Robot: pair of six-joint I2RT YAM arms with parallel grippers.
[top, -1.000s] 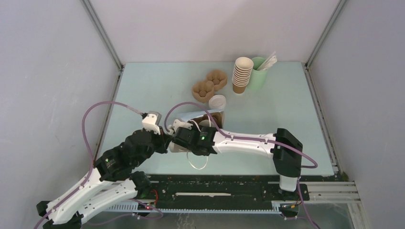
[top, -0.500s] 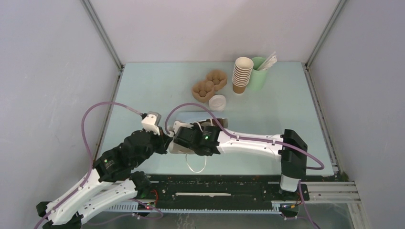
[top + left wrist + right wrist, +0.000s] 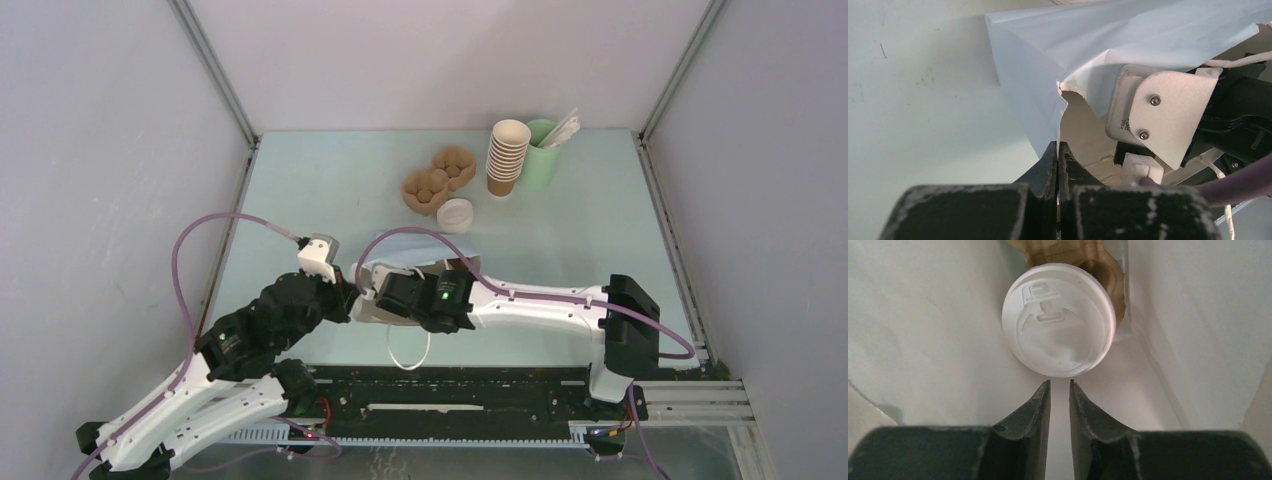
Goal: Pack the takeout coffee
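Note:
The takeout coffee (image 3: 1059, 320) lies inside a pale blue paper bag (image 3: 405, 246), its white lid facing my right gripper and a brown cup carrier behind. My right gripper (image 3: 1060, 383) is inside the bag, just short of the lid, with its jaws a little apart and nothing between them. My left gripper (image 3: 1057, 146) is shut on the bag's torn mouth edge (image 3: 1060, 112) and holds it up. In the top view the right wrist (image 3: 432, 296) covers the bag's mouth, and the coffee is hidden there.
A round white lid (image 3: 456, 214) sits on the table beyond the bag. Two brown cup carriers (image 3: 437, 178), a stack of lidless brown cups (image 3: 506, 158) and a green cup of sticks (image 3: 542, 150) stand at the back. The bag's white handle loop (image 3: 406, 346) lies near the front edge.
My right wrist has drawn back a little toward the near right. The bag's top has lifted and shifted with it. My left gripper keeps hold of the bag's edge.

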